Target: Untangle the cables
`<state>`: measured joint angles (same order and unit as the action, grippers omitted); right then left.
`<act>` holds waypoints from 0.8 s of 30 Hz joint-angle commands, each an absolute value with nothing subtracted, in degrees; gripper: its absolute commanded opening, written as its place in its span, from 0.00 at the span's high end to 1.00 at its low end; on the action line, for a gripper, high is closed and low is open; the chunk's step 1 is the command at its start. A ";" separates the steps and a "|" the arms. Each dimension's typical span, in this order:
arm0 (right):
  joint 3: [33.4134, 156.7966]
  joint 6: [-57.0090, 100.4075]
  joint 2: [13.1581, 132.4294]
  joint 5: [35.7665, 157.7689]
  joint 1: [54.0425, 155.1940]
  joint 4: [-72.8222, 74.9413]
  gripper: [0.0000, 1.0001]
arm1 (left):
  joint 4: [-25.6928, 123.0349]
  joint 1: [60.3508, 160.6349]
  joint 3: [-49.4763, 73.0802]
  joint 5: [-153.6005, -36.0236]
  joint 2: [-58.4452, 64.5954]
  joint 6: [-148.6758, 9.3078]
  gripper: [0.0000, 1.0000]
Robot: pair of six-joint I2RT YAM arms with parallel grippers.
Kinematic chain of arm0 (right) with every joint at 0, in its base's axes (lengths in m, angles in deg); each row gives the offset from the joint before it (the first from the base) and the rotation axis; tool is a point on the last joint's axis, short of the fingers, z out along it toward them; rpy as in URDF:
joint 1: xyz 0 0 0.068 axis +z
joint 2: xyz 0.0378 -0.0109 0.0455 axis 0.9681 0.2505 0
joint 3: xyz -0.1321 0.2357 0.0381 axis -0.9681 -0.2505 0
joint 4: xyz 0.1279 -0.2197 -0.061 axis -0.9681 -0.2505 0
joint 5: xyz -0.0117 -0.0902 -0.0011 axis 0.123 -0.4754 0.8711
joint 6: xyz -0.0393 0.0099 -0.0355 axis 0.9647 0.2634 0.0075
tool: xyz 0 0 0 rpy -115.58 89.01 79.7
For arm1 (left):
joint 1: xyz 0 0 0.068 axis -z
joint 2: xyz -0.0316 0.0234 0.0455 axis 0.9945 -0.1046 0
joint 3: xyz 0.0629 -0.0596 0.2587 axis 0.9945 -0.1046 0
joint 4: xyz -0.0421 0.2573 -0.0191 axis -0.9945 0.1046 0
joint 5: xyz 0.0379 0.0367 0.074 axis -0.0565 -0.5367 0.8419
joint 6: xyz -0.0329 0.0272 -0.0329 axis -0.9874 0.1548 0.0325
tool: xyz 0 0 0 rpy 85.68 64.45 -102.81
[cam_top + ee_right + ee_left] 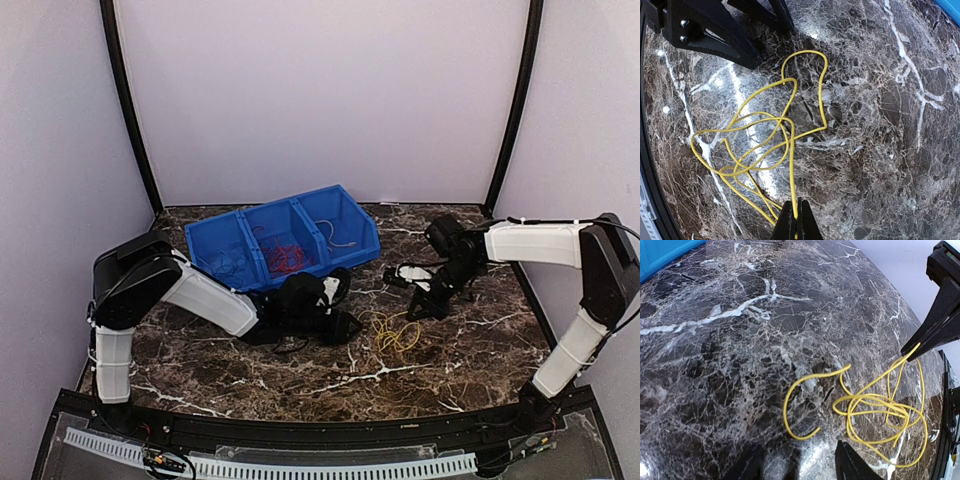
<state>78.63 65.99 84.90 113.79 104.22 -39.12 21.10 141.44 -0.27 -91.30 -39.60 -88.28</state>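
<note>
A dark marble table with white veins is seen. It is closed in by pale purple walls on three sides. Black poles are set in the back corners. Light is thrown back by the shiny top.

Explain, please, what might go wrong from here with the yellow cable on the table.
The right gripper pinches just one strand of the yellow cable; pulling may tighten its crossed loops into a knot. The left gripper is open beside the tangle and holds nothing, so the whole bundle might simply drag across the table instead of separating.
</note>
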 commanded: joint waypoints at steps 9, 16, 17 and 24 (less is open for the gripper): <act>77.65 65.73 84.32 112.95 104.14 -35.61 0.99 | 18.71 138.76 7.23 -103.23 -47.78 -89.34 0.62; 78.36 64.20 83.52 110.32 104.14 -35.10 0.81 | 18.54 138.50 9.53 -105.60 -49.72 -89.48 0.94; 78.74 64.01 82.59 109.82 104.14 -35.22 0.77 | 18.28 138.49 8.98 -105.61 -49.33 -89.83 0.96; 81.50 65.39 73.22 110.51 106.44 -36.39 0.58 | 17.00 138.51 1.57 -102.13 -44.07 -91.64 1.00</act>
<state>78.82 64.52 79.00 110.05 104.48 -36.50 15.62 138.52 6.85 -103.63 -48.08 -90.31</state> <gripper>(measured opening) 0.407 0.013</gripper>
